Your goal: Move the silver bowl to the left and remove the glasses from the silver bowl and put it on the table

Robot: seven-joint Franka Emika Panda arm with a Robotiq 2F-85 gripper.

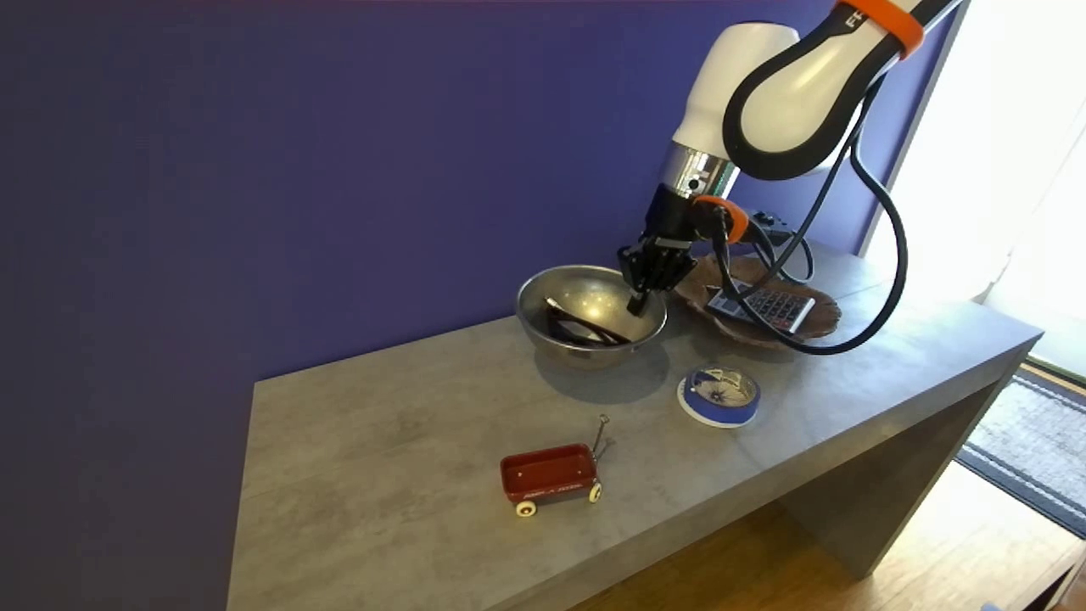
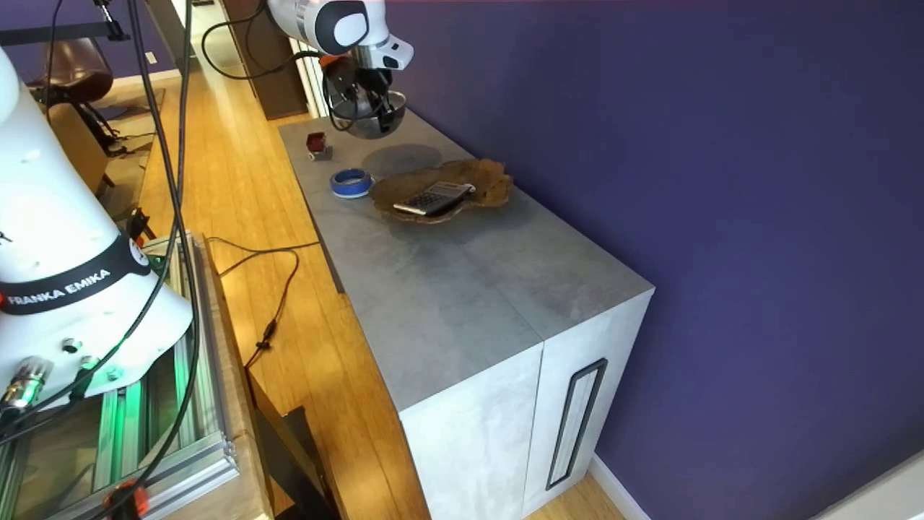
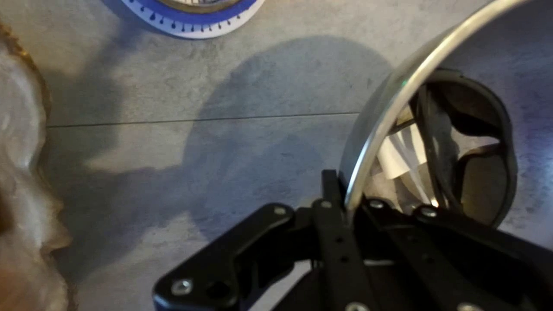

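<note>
Nearest my wrist camera is my own gripper (image 3: pixel 349 196), clenched on the rim of the silver bowl (image 3: pixel 402 93), one finger outside the wall and one inside. I hold the bowl above the table (image 1: pixel 382 450), and its shadow (image 2: pixel 404 157) falls on the top. The glasses (image 3: pixel 484 181) lie inside the bowl.

FRANKA EMIKA reads clearly on the black band (image 2: pixel 63 291) round my base; higher on my arm (image 1: pixel 785 110) only a cut-off scrap of lettering shows. The lettering on the red wagon (image 1: pixel 550 479) is too small for me to read, as are the keys of the calculator (image 2: pixel 437 195).

In my wrist view the bowl is cut off at right, the blue-and-white dish (image 3: pixel 196 19) at top, the brown wooden tray (image 3: pixel 23 172) at left. A pale patch near the glasses I cannot identify.

The tabletop is mottled grey along a purple wall (image 1: pixel 382 170); beyond are wooden floor (image 2: pixel 325 325) and a grey rug (image 1: pixel 1031 445).
</note>
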